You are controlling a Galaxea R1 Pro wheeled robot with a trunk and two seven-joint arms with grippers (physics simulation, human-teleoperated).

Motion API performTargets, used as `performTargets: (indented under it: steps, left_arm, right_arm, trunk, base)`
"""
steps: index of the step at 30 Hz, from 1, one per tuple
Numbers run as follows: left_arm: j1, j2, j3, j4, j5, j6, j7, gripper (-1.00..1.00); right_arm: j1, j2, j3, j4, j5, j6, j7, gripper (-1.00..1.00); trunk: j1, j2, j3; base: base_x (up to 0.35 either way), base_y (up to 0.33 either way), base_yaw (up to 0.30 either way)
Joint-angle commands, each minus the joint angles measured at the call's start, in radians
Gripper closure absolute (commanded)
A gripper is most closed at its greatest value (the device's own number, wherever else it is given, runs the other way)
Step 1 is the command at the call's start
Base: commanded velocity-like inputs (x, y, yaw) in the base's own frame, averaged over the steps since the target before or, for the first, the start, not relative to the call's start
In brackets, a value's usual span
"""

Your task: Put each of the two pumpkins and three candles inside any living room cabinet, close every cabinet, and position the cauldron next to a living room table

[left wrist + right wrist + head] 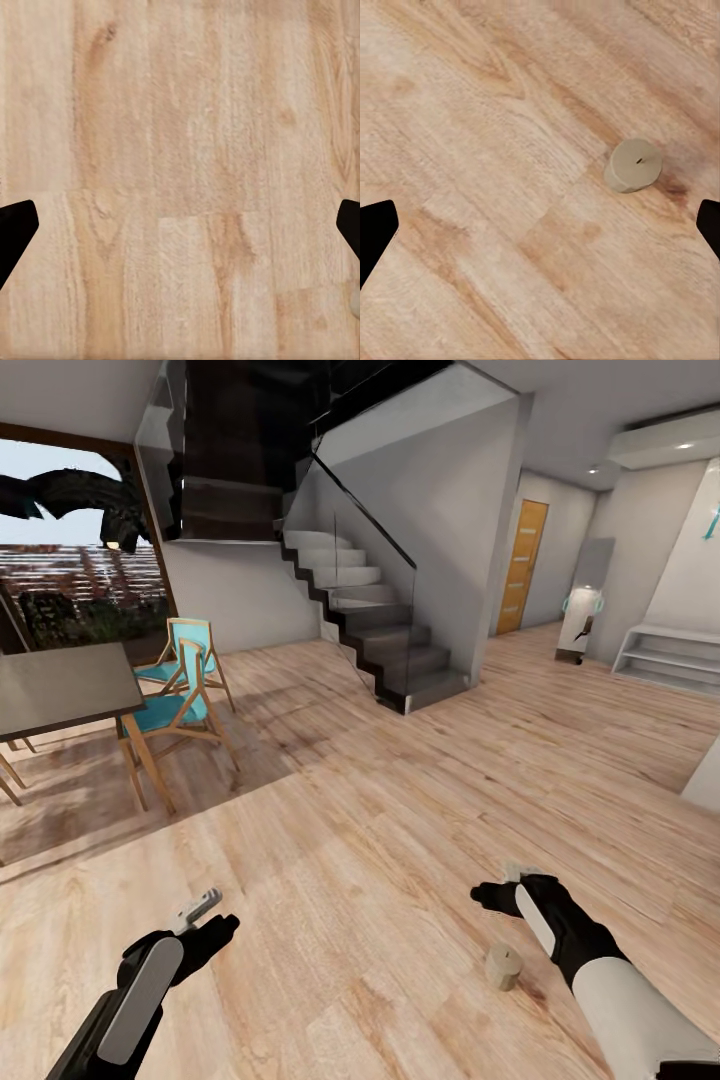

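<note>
One candle (pixel 504 967), a short beige cylinder with a small wick, stands upright on the wooden floor just beside my right forearm. In the right wrist view the candle (pixel 634 165) lies ahead of my right gripper (pixel 540 232) and off to one side, apart from both fingertips. My right gripper (pixel 492 895) is open and holds nothing. My left gripper (pixel 213 928) hovers over bare floor, and its fingertips stand wide apart in the left wrist view (pixel 180 232). The pumpkins, the cabinet and the cauldron are out of view.
A dark table (pixel 60 685) with teal chairs (pixel 185 700) stands at the left by a large window. A staircase (pixel 385 630) with a glass rail rises in the middle. An orange door (pixel 523 565) and a white shelf unit (pixel 670 655) are far right. Open floor lies ahead.
</note>
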Motion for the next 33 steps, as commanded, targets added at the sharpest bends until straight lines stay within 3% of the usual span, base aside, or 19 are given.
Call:
performTargets:
  steps: [1,8,9,20,27,33]
  left_arm:
    - [0.005,0.001,-0.002,0.005,0.008,-0.006,0.009,-1.00]
    - [0.045,0.009,-0.007,0.043,0.001,-0.044,-0.022,-1.00]
    - [0.109,0.009,-0.007,0.091,0.001,-0.122,-0.022,-1.00]
    - [0.112,0.009,-0.008,0.094,0.000,-0.125,-0.024,-1.00]
    - [0.107,0.009,-0.089,0.094,0.001,-0.116,-0.025,-1.00]
    - [0.096,0.006,-0.102,0.082,0.002,-0.069,-0.019,-1.00]
  right_arm:
    - [0.005,-0.007,-0.003,-0.007,-0.009,0.010,0.002,-1.00]
    - [0.045,-0.044,-0.040,-0.046,-0.014,0.049,0.009,-1.00]
    - [0.146,-0.045,-0.041,-0.122,-0.014,0.055,0.009,-1.00]
    - [0.151,-0.046,-0.043,-0.127,-0.015,0.056,0.007,-1.00]
    - [0.151,-0.026,-0.039,-0.111,-0.002,0.060,0.004,-1.00]
    - [0.150,0.009,-0.012,-0.062,0.059,0.061,-0.001,-1.00]
  trunk:
    - [0.000,0.000,-0.001]
    - [0.000,0.000,-0.001]
    - [0.000,0.000,-0.001]
    - [0.000,0.000,-0.001]
    - [0.000,0.000,-0.001]
    - [0.000,0.000,-0.001]
  base:
    - [0.022,0.000,-0.018]
    - [0.217,-0.006,-0.176]
    - [0.312,-0.053,-0.253]
    - [0.323,-0.093,-0.262]
    - [0.144,-0.026,-0.265]
    - [0.014,-0.002,-0.265]
